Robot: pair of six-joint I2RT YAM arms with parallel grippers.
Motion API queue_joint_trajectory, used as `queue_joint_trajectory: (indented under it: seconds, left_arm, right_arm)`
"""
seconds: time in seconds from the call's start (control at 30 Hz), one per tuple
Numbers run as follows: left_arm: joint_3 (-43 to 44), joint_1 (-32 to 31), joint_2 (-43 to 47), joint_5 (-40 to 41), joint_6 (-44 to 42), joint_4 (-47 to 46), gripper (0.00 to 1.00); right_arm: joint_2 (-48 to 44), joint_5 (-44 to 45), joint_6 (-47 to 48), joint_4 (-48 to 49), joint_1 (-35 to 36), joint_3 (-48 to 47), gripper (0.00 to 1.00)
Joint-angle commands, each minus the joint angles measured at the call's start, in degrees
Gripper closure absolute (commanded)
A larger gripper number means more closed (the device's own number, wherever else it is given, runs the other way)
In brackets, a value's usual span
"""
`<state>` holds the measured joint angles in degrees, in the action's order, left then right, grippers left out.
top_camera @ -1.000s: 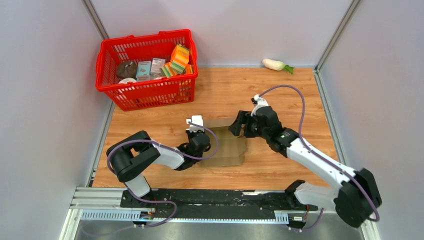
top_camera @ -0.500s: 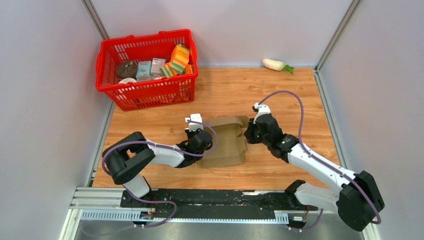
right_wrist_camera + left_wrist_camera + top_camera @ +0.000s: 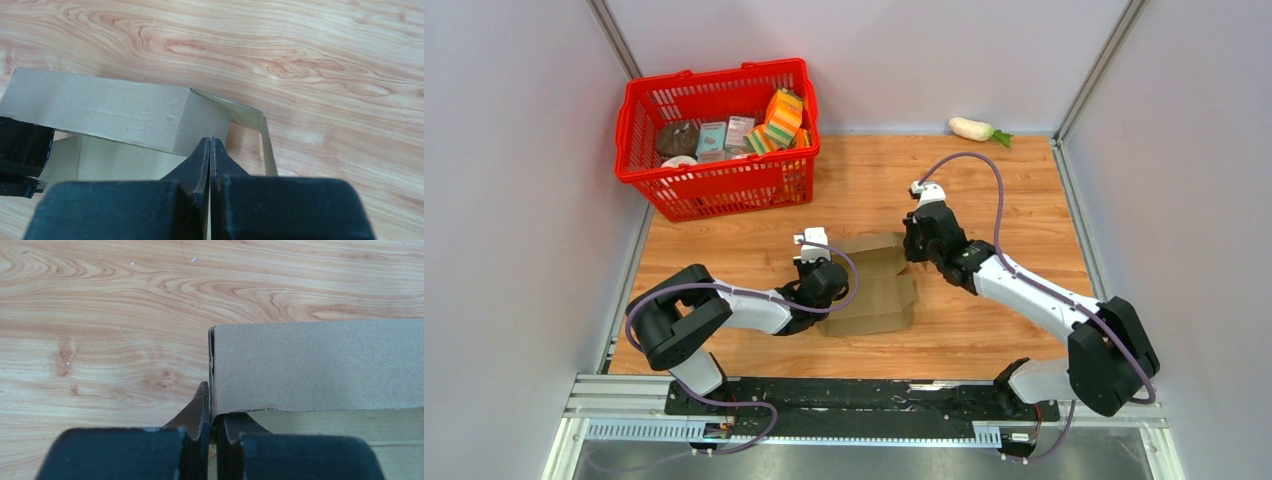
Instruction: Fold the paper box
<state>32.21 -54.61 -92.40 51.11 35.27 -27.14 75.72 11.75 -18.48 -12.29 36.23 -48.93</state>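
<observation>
The paper box (image 3: 874,290) is plain brown cardboard, half raised, lying on the wooden table between the two arms. My left gripper (image 3: 828,268) is shut on the box's left wall; in the left wrist view its tips (image 3: 212,410) pinch the thin cardboard edge beside the upright far wall (image 3: 320,365). My right gripper (image 3: 909,254) is shut with nothing between its fingers. In the right wrist view its tips (image 3: 210,143) hover above the box's right end (image 3: 202,125), next to a loose side flap (image 3: 255,120).
A red shopping basket (image 3: 724,190) with several packaged groceries stands at the back left. A white radish (image 3: 974,128) lies at the far edge by the back wall. Enclosure walls close in both sides. Bare wood stretches to the right of the box.
My right gripper went from open to shut and turned and moved slightly farther back, up to the box's right end. The left gripper kept its grip and barely moved.
</observation>
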Motion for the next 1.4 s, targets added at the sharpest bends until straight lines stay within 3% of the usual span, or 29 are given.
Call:
queue_joint_trajectory:
  seconds: [0.0, 0.1, 0.3, 0.5, 0.73, 1.13, 1.37]
  left_arm:
    - [-1.0, 0.2, -0.1, -2.3, -0.2, 5.9, 1.00]
    - [-0.9, 0.2, 0.0, -2.6, -0.2, 5.9, 1.00]
    - [-0.9, 0.2, 0.0, -3.4, 0.4, 5.9, 1.00]
    - [-1.7, 0.2, 0.2, -3.0, 1.4, 5.8, 1.00]
    - [-1.4, 0.2, -0.3, -3.1, 1.9, 5.7, 1.00]
    - [-0.7, 0.2, -0.4, -3.4, 2.8, 7.1, 1.00]
    - [-0.3, 0.2, -0.9, -3.5, 2.7, 7.4, 1.00]
  right_arm:
    - [2.6, -4.6, -0.8, 5.2, 0.0, -0.5, 1.00]
    - [1.0, -13.3, -5.2, 18.0, -0.3, 4.6, 1.00]
    - [3.8, -22.0, -7.8, 26.7, -2.7, 7.4, 1.00]
    - [-1.1, -9.8, -3.5, 13.8, -2.2, 9.6, 1.00]
    - [-2.9, -0.5, -3.2, 11.1, -1.9, 13.0, 1.00]
    - [7.9, -7.2, -4.9, 20.4, -0.8, 9.7, 1.00]
    - [9.3, -4.7, -5.0, 23.2, 1.7, 8.5, 1.00]
